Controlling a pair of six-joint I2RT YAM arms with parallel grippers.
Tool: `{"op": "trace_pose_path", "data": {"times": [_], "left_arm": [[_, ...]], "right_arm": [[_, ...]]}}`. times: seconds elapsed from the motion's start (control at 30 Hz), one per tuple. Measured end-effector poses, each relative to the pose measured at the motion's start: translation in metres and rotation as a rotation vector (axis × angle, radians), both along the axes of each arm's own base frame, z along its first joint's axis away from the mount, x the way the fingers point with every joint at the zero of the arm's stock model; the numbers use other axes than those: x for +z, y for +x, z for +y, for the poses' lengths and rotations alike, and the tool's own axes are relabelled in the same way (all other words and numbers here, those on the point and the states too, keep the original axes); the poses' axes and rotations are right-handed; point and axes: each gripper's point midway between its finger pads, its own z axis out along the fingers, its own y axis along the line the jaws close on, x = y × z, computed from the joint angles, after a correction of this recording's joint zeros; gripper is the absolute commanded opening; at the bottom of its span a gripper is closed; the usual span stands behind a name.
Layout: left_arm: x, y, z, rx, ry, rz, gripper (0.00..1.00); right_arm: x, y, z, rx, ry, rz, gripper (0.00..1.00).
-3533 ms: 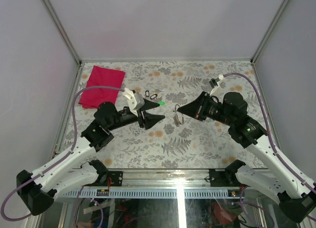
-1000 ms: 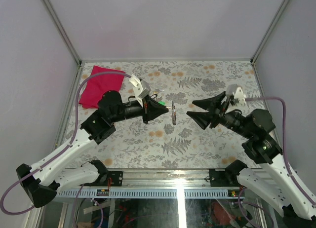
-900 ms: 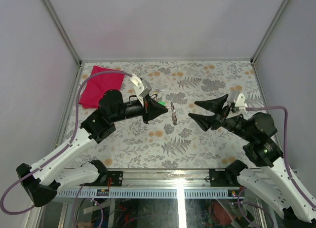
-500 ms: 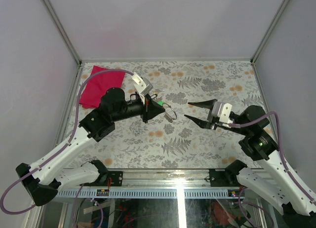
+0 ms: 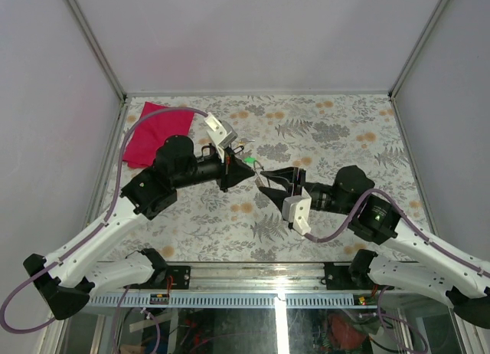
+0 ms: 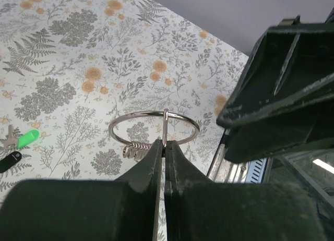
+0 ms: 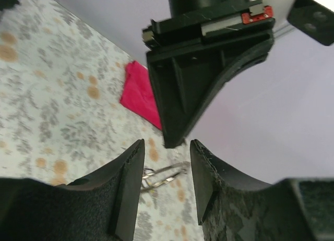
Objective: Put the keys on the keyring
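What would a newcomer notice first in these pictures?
The thin silver wire keyring, pinched at the tip of the shut left tool mid-table. The open right tool faces it, nose to nose. A bright red cloth lies at the far left corner.

A red cloth (image 5: 157,128) lies flat on a table cover (image 5: 337,132) printed with grey ferns and orange flowers. Well to the right of the cloth, on the same cover, lies a tiny bright green piece (image 6: 27,139). Plain grey walls (image 5: 253,32) stand just behind and left of the cloth.
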Motion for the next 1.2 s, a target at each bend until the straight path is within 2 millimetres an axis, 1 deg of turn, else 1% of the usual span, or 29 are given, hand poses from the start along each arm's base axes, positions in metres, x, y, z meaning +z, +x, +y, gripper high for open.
{"op": "trace_pose_path", "data": {"times": [0.17,0.37,0.53,0.83,1.2], "left_arm": [[-0.003,-0.004,0.001,-0.014,0.013,0.014,0.00],[0.001,-0.007,0.002,-0.024,0.008,0.011,0.00],[0.001,-0.009,0.002,-0.030,0.008,0.013,0.00],[0.000,-0.010,0.004,-0.030,0.011,0.017,0.00],[0.000,-0.012,0.004,-0.031,0.012,0.018,0.00]], "right_arm": [[0.005,0.016,-0.005,-0.075,-0.029,-0.144,0.47],[-0.002,0.030,-0.005,-0.123,-0.084,-0.215,0.47],[-0.010,0.034,0.000,-0.127,-0.111,-0.212,0.45],[-0.018,0.040,0.004,-0.147,-0.146,-0.230,0.33],[-0.020,0.040,0.006,-0.143,-0.160,-0.255,0.31]]}}
